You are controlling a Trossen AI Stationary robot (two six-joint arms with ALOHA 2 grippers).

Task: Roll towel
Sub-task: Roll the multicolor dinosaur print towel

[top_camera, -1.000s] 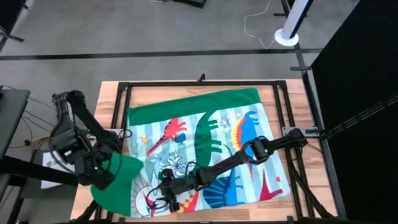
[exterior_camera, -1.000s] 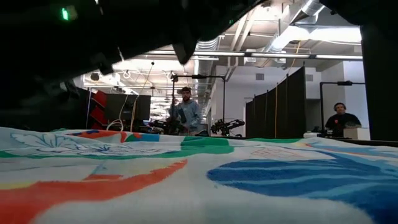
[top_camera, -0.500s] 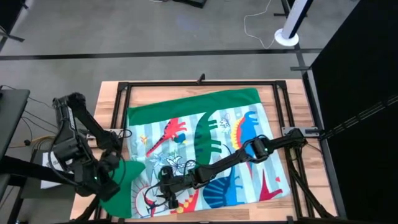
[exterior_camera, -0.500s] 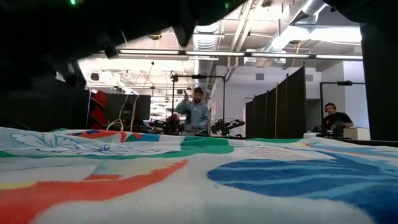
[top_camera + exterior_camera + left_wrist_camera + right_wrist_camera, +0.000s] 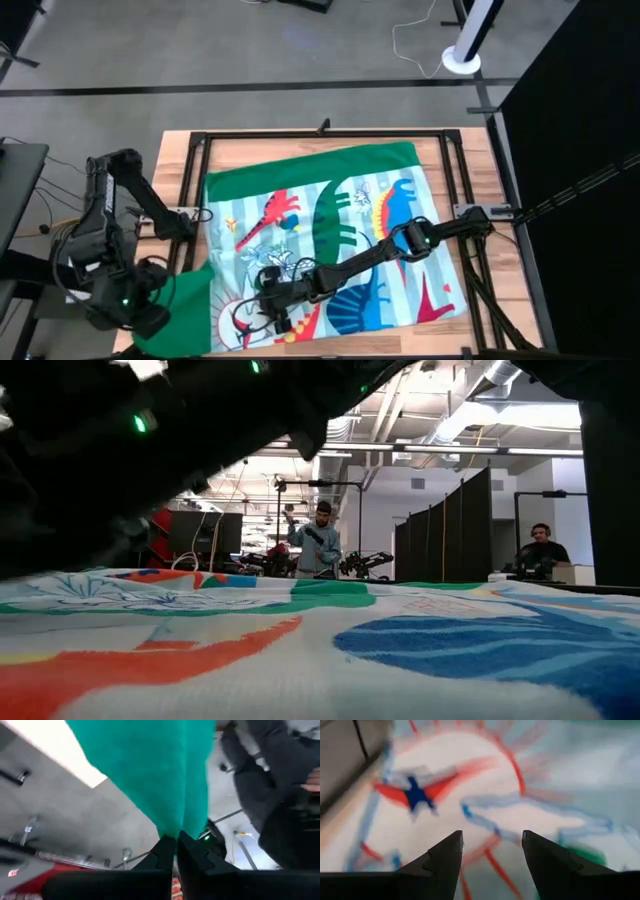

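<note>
i have the left end effector [image 5: 176,842] clenched on a green corner of the towel [image 5: 330,235], and it sits out past the near left edge of the surface [image 5: 175,165], so the cloth between it and the printed spread hangs over open floor. the rest of the towel lies flat and wide on the surface, beyond and to the right of that end effector. the right end effector [image 5: 491,852] is released, fingers apart, hovering low over the print near the front edge with the sun motif straight ahead of it; i cannot tell whether it touches the cloth.

my worry is the left pinch: only a thin fold sits between the fingers, and a hard pull could slip it free and drop the corner off the surface. if i drag outward rather than back over the towel, the whole sheet may slide toward me and bunch under the right end effector. with nothing pinning it, any roll i start may come out skewed.
</note>
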